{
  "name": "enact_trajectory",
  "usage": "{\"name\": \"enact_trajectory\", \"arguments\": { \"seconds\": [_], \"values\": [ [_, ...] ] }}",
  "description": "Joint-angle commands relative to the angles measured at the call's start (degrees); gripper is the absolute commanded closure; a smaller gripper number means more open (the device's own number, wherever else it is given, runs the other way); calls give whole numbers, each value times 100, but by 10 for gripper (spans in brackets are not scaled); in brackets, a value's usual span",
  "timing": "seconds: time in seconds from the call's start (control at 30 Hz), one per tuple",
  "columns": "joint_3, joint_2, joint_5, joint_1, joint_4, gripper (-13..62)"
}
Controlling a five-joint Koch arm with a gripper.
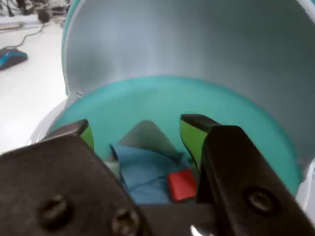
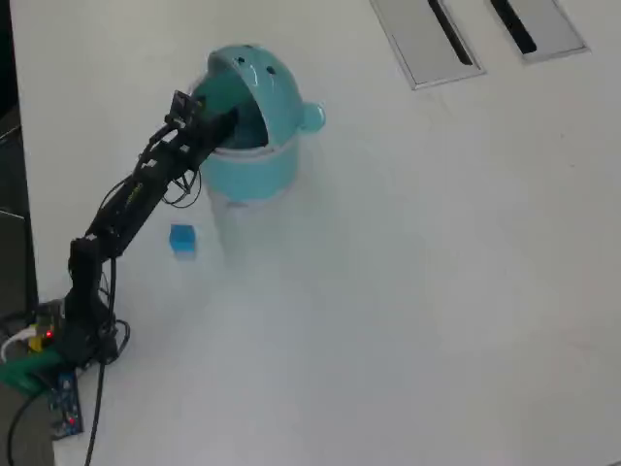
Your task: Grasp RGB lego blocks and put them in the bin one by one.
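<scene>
A: Where does the gripper [image 1: 142, 135] stand?

B: Over the mouth of the bin [image 2: 250, 116]. In the wrist view its two green-padded jaws are spread apart with nothing between them. It looks nearly sideways into the teal interior, with the lid [image 1: 197, 44] raised behind.

A: And the blocks?

B: A red block [image 1: 182, 185] lies at the bottom of the bin, beside some blue material [image 1: 142, 172] that cannot be identified, below the gap between the jaws and toward the right-hand jaw in that view. It rests free; neither jaw touches it. A blue block [image 2: 181, 239] sits on the table [image 2: 437, 291] in the overhead view, outside the bin. No yellow-green one shows in either view.

A: So which relation does the next move turn on?

B: Probably the blue block's bearing from the gripper. In the overhead view it lies below the bin and slightly left, back toward the arm's base [image 2: 58, 340], just beside the arm's middle links. The gripper would have to lift clear of the rim and draw back and down toward it. The block looks about square, so no long axis dictates the wrist angle.

A: What's the risk?

B: Catching the rim or lid while leaving.
</scene>
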Motion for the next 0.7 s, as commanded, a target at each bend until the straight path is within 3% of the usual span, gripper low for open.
{"name": "enact_trajectory", "arguments": {
  "seconds": [0.0,0.4,0.67],
  "values": [
    [-562,167,-79,0,-123,163],
    [-264,1318,-229,-44,879,172],
    [984,2637,-211,-26,1811,160]
  ]
}}
